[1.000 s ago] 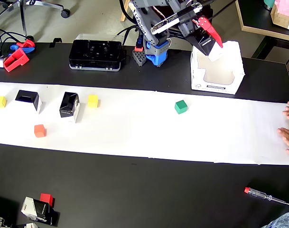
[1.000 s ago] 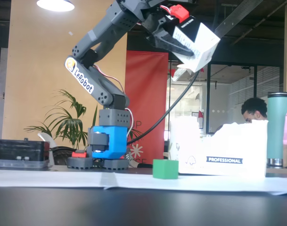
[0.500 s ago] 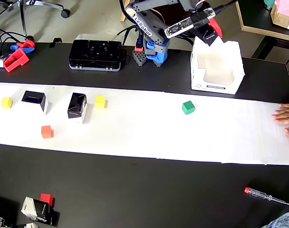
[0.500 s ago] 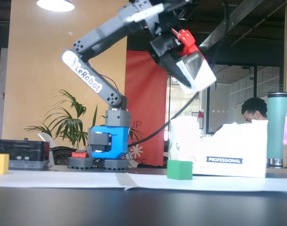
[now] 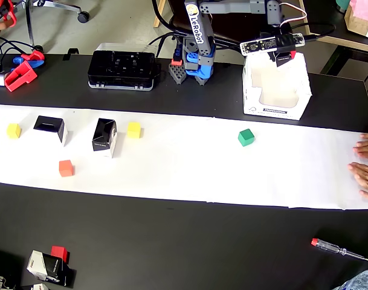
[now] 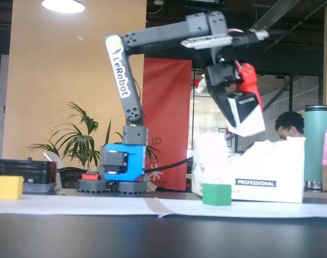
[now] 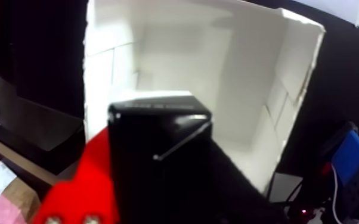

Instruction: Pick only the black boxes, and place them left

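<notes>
The pincer [image 6: 244,115] is clamped on a black box [image 6: 244,112], holding it tilted in the air above the open white carton [image 5: 276,86] that stands at the far edge of the surface [image 5: 171,241], right of the arm's blue base [image 5: 199,63] in the overhead view. In the wrist view the held box [image 7: 158,155] fills the middle of the picture, the red finger [image 7: 80,184] pressed against its left side, and the white carton's inside walls [image 7: 229,77] lie directly behind it. The fixed view shows the box clear of the carton's rim [image 6: 260,148] — not touching it.

Two more black boxes stand on the white paper strip [image 5: 184,175] toward its left end in the overhead view: one [image 5: 49,128] nearer the left edge, the other [image 5: 104,137] just right of it. A yellow cube [image 5: 14,130] sits left of the first box, and another yellow cube [image 5: 133,130] just beside the second. An orange cube [image 5: 66,168] lies nearer the strip's front edge, between the two boxes. A green cube [image 5: 246,137] rests on the strip in front of the white carton.

A flat black plastic case [image 5: 123,69] lies along the far edge, left of the arm's base. A person's hand [image 5: 366,166] rests on the right end of the strip — fingers spread. A screwdriver [image 5: 339,249] lies near the front right corner, and another small black-and-white box [image 5: 48,266] sits near the front left corner.
</notes>
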Controlling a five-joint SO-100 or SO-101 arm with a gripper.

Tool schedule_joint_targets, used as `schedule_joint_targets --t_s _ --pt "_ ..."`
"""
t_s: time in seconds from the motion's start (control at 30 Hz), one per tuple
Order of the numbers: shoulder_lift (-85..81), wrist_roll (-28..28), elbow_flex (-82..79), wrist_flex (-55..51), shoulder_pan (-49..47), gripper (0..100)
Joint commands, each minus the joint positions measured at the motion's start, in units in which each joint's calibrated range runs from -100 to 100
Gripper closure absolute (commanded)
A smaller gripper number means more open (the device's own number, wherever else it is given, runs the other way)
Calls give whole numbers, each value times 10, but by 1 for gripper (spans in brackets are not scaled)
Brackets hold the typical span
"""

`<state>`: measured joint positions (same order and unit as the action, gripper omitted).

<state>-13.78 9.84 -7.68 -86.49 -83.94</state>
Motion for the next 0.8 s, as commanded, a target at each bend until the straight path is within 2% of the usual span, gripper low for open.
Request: schedule_joint_targets --t_s 0.0,0.17,0.23,0.4,0.53,0.77 --pt "50 -3 94 -10 -10 76" --pt "94 0 137 -33 -21 59" --pt "95 1 142 -33 -24 56" --pt "60 6 144 -40 -22 55" --pt "-4 48 134 -65 -8 55" --pt "-123 125 85 -114 141 55"
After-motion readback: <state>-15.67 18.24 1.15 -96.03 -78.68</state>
